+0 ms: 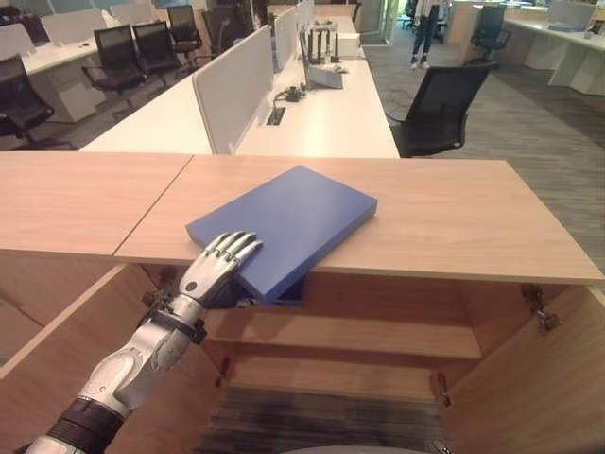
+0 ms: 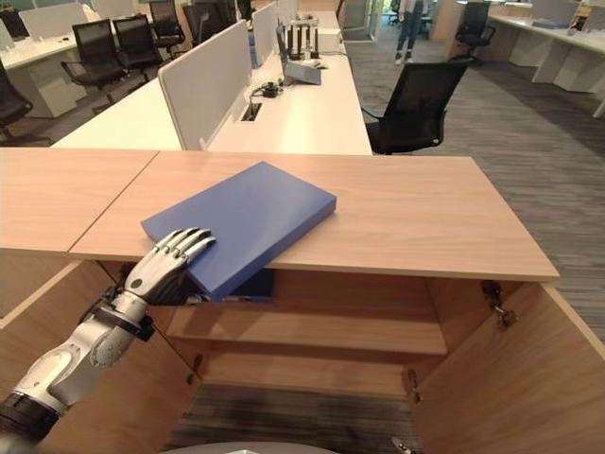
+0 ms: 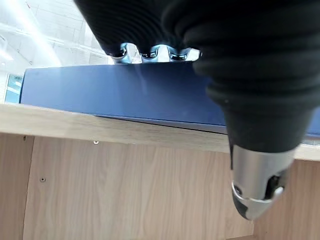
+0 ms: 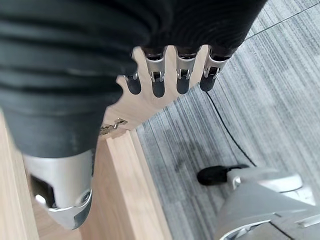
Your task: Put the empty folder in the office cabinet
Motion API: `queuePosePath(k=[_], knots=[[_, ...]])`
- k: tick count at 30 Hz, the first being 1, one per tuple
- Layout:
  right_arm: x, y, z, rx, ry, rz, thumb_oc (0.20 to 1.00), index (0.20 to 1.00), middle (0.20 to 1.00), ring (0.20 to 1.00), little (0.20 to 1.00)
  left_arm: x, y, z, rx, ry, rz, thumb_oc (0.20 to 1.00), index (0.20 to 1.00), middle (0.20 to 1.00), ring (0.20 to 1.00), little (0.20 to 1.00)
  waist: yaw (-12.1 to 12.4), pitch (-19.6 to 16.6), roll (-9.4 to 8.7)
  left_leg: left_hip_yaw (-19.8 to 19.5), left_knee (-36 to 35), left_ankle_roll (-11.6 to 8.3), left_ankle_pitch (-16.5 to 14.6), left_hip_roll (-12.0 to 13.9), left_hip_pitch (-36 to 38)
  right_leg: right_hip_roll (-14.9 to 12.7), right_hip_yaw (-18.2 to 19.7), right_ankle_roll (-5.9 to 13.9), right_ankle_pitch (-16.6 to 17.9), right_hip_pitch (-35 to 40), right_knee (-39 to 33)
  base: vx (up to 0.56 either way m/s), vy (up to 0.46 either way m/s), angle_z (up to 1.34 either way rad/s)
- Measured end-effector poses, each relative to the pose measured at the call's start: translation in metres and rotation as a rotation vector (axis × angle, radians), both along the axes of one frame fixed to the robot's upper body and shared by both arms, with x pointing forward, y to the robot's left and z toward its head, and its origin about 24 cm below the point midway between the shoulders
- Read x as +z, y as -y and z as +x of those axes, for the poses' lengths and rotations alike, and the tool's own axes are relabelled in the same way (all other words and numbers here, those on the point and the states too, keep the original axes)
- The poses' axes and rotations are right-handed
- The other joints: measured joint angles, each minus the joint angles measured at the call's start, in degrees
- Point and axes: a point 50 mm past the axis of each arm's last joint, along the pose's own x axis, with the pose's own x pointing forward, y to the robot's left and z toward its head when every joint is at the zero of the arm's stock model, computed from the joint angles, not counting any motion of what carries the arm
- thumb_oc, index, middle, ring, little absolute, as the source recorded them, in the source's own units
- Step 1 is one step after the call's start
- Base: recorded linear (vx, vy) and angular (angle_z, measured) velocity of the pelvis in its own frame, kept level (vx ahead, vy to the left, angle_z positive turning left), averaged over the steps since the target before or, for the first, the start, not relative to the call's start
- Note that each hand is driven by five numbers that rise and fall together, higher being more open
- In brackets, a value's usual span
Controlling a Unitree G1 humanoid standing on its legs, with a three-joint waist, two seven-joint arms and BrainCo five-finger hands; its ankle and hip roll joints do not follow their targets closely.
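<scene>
Left hand fingers rest on the blue folder overhanging the counter; rigid, likely light, smooth-faced. Right hand relaxed, holding nothing.

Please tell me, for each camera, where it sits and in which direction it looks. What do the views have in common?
Left eye: head, looking down at the blue folder on the cabinet top; left hand rests on it.
Right eye: same scene, slightly shifted.
Left wrist: below the cabinet top's edge, looking along the hand at the folder's side.
Right wrist: faces the carpet; right hand empty.
Shared: wooden cabinet.
</scene>
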Motion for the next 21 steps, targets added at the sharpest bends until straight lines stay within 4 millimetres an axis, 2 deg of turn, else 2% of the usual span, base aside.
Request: queuePosePath(k=[1,2,3,12,21], knots=[[0.000,0.000,0.000,0.000,0.000,0.000,1.000,1.000,1.000,1.000,1.000,0.000,0.000,0.000,0.001,0.000,0.000,0.802,0.802,0.802,0.802,0.802,0.0,0.0,0.00,0.0,0.0,0.00,0.0,0.0,0.0,0.0,0.0,0.00,0.0,0.0,0.0,0.00,0.000,0.00],[0.000,0.000,0.000,0.000,-0.001,-0.001,1.000,1.000,1.000,1.000,1.000,-0.002,0.000,0.001,0.007,0.012,0.009,0.523,0.523,0.523,0.523,0.523,0.0,0.0,0.00,0.0,0.0,0.01,0.0,0.0,0.0,0.0,0.0,-0.01,0.0,0.0,0.0,0.00,0.000,0.00],[0.000,0.000,0.000,0.000,-0.001,-0.001,1.000,1.000,1.000,1.000,1.000,-0.002,0.000,0.001,0.012,0.019,0.014,0.200,0.200,0.200,0.200,0.200,0.0,-0.1,0.00,0.0,0.0,0.02,0.0,0.0,0.0,0.0,0.0,-0.01,0.0,0.0,0.0,0.00,0.000,0.00],[0.000,0.001,0.000,-0.003,-0.005,-0.012,1.000,1.000,1.000,1.000,1.000,0.003,0.007,0.014,0.026,0.127,0.070,0.200,0.200,0.200,0.200,0.200,-0.1,-0.5,0.26,0.0,0.0,0.03,0.0,0.0,0.2,0.0,0.0,0.00,0.0,0.2,0.0,0.00,0.000,0.00],[0.000,0.002,-0.001,-0.005,-0.007,-0.017,1.000,1.000,1.000,1.000,1.000,-0.012,0.009,0.017,0.095,0.115,0.019,0.200,0.200,0.200,0.200,0.200,-0.1,-1.2,0.32,0.1,0.0,0.20,-0.1,0.0,0.2,0.0,0.1,-0.01,0.0,0.2,0.0,0.00,0.000,0.00]])
